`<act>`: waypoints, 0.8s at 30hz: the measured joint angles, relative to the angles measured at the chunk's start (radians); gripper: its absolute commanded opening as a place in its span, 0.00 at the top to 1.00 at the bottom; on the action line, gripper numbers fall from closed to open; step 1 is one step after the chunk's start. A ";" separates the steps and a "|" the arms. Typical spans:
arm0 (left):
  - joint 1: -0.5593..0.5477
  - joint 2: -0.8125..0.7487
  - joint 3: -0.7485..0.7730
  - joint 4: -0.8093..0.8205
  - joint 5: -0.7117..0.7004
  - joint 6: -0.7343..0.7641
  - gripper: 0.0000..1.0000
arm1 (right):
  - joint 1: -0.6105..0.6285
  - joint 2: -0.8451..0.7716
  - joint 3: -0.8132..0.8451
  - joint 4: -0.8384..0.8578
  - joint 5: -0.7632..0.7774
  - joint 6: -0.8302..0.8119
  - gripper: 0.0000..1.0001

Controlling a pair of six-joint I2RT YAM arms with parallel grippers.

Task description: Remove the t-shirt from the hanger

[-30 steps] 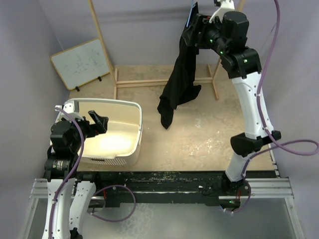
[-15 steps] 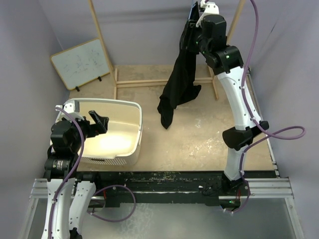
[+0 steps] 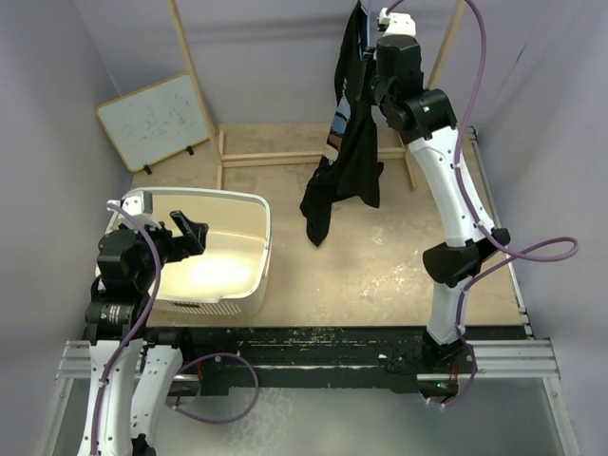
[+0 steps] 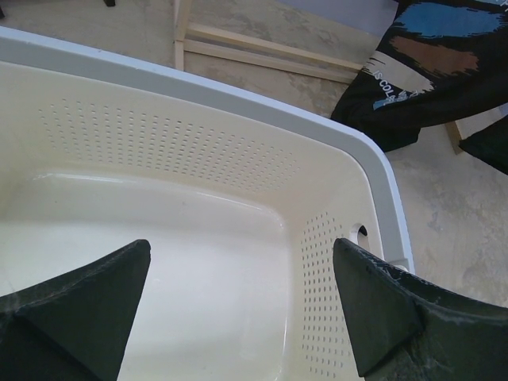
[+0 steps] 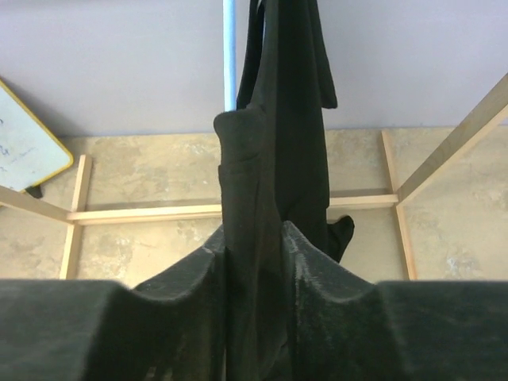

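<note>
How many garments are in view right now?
1: the black t-shirt, hanging high at the wooden rack beside the light-blue hanger, pinched by the right gripper. The white basket under the left gripper shows none.

Plain lavender-grey walls (image 3: 266, 57) close the space in on three sides under soft, even light. The desk (image 3: 380, 256) has a mottled tan top. Behind and below the right tool (image 3: 366, 71) stands a pale wooden rack (image 3: 275, 158), its base rails on the desk. Directly under the left tool (image 4: 238, 278) sits a cream perforated basket (image 4: 159, 139) with a white rim. Beyond it a whiteboard (image 3: 157, 119) leans against the wall.
</note>
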 measured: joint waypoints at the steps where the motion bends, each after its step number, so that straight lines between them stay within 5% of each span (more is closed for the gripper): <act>1: 0.000 0.000 0.000 0.000 0.000 0.000 0.01 | 0.000 -0.003 -0.015 0.004 0.002 -0.002 0.77; 6: 0.000 0.000 0.000 0.000 0.000 0.000 0.03 | 0.000 -0.008 -0.044 0.021 0.004 -0.014 1.00; 13: 0.000 -0.001 0.000 0.003 0.022 0.001 0.36 | 0.000 -0.080 -0.140 0.097 0.003 -0.042 1.00; 15: 0.000 0.000 0.000 0.008 0.037 0.001 0.34 | 0.000 -0.111 -0.159 0.122 0.003 -0.054 1.00; 22: 0.000 -0.002 0.000 0.024 0.082 0.008 0.00 | 0.000 -0.176 -0.134 0.166 0.002 -0.101 1.00; 24: 0.000 -0.010 0.000 0.024 0.091 0.010 0.01 | 0.000 -0.186 -0.136 0.152 -0.001 -0.104 1.00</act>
